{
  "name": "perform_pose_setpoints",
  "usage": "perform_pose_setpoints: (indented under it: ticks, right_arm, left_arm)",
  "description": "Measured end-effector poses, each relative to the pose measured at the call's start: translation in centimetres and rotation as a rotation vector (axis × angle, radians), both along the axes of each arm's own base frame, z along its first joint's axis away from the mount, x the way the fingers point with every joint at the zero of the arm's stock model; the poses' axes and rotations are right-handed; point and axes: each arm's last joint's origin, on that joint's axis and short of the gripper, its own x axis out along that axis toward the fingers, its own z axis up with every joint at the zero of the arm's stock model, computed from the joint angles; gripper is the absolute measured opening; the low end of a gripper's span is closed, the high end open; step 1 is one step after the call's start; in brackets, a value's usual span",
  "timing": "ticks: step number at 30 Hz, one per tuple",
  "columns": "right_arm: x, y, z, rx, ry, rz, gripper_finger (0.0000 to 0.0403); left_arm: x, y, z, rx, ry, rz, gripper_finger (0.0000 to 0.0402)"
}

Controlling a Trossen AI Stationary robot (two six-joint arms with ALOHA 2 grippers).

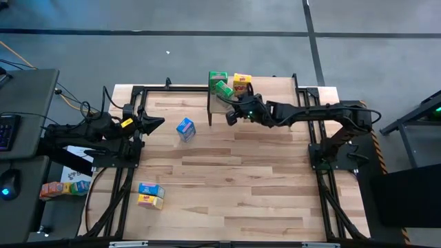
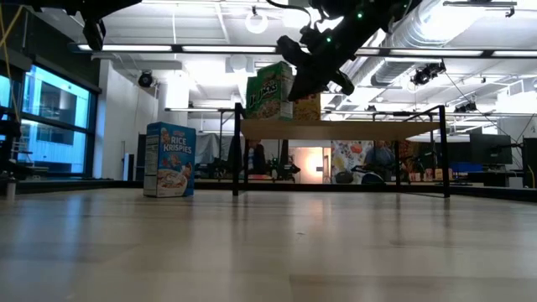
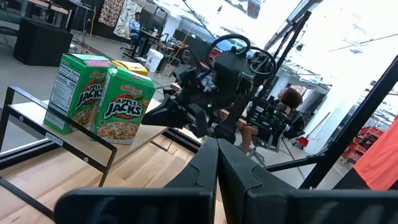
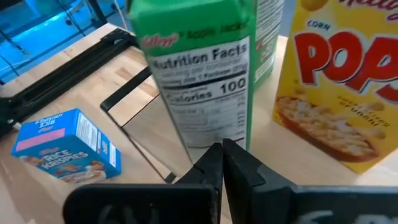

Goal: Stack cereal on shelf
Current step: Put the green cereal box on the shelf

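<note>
The shelf [image 1: 269, 91] is a light-wood board [image 2: 352, 130] on thin black legs at the table's far edge. Two green Apple Jacks boxes [image 3: 124, 106] [image 3: 74, 93] and a yellow Corn Pops box [image 4: 339, 81] stand on its left end. My right gripper [image 4: 222, 149] is shut, its tips level with the nearer green box [image 1: 224, 89], coming from the near right. A blue Rice Krispies box [image 1: 185, 129] stands upright on the table near the shelf's left legs. My left gripper [image 1: 160, 123] waits shut at the table's left side. My right gripper points its shut fingertips [image 4: 214, 155] at the lower part of the nearer green box's nutrition-facts side panel [image 4: 205, 118], slanting from the near right. Whether the tips touch the panel, I cannot tell. The box stands on the shelf, slightly turned.
Another blue box and a yellow box [image 1: 150, 195] lie together near the table's near-left corner. More small boxes [image 1: 62, 187] sit off the table at the left. The black frame rails [image 1: 317, 158] run along both sides. Bare planks [image 1: 248, 179] fill the table's middle.
</note>
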Motion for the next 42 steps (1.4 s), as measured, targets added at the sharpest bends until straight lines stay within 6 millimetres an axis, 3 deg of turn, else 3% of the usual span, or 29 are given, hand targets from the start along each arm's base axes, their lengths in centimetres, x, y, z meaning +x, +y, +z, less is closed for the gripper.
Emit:
perform_pose_setpoints:
  ticks: [14, 29, 42]
  right_arm:
    - [-0.1, -2.0, 0.7, -0.020, -0.085, -0.057, 0.0000]
    - [0.0, 0.1, 1.0, 0.021, 0.072, 0.042, 0.0000]
    - [0.1, -1.4, 1.5, 0.075, -0.016, 0.102, 0.0000]
  left_arm:
    - [0.0, 0.1, 0.0, -0.001, 0.001, 0.022, 0.0000]
    - [0.0, 0.1, 0.0, 0.000, 0.001, 0.023, 0.0000]
    - [0.0, 0.1, 0.0, 0.021, 0.008, 0.051, 0.0000]
